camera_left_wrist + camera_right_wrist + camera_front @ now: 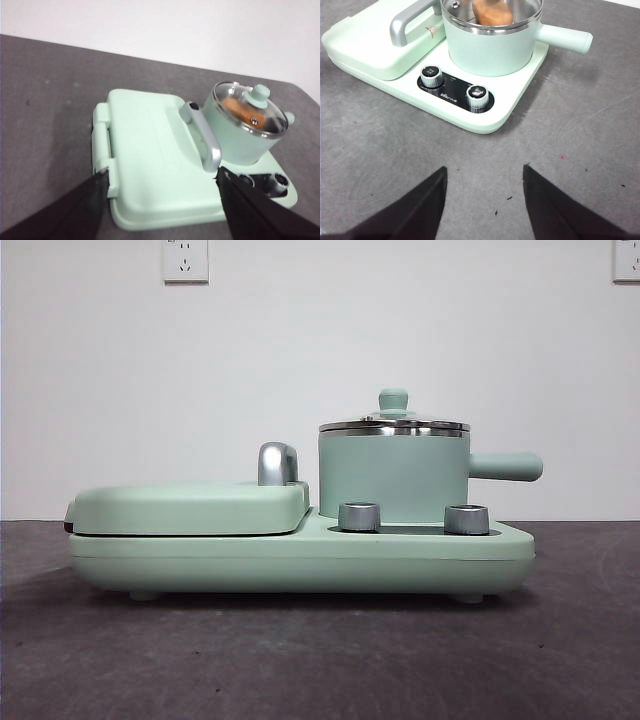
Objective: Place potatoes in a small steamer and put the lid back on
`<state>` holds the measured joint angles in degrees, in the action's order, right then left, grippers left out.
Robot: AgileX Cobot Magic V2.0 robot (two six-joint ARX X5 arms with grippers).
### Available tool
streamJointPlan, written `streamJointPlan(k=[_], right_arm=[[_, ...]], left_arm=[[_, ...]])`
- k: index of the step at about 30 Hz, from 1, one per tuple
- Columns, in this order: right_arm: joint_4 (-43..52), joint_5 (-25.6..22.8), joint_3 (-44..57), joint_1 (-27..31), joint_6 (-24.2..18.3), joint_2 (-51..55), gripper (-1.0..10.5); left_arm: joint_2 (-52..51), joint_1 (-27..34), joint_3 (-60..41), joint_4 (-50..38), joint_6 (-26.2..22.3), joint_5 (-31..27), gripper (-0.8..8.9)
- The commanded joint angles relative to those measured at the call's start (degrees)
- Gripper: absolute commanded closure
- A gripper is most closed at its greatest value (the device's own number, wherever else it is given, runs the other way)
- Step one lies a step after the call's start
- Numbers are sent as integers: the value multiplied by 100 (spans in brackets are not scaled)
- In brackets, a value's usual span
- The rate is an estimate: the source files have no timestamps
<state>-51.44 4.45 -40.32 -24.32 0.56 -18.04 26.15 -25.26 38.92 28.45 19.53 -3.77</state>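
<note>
The small steamer [393,478] stands on the right half of a mint-green cooker base [300,555], its side handle [505,466] pointing right. The glass lid [393,423] sits on its steel rim, knob up. Through the glass, the brown-orange potato [236,108] lies inside the pot; it also shows in the right wrist view as the potato [492,12]. My left gripper [162,182] hangs open above the griddle side, holding nothing. Over bare table in front of the cooker, my right gripper [485,172] is open and empty too. Neither arm appears in the front view.
A flat griddle [190,508] with a closed cover and silver handle [278,463] fills the left half of the base. Two silver dials [359,516] [466,519] sit in front of the pot. Dark grey table [300,660] surrounds the cooker; a white wall stands behind.
</note>
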Motion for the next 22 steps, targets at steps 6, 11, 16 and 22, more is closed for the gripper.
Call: streamJointPlan(k=[6,11,16,22], right_arm=[[175,24,-31,-33,81,0,928],[216,2,-31,-31,79,17,928],[214,2,-31,-31,79,17,928],[214,4,-31,-31,79,17,928]], left_arm=[[-114,-26,24,240,24,321,808],[-116,-26,24,256,24,321,807],[-116,-26,24,256,24,321,807],[-396,195,-186,157,-852,286,807]])
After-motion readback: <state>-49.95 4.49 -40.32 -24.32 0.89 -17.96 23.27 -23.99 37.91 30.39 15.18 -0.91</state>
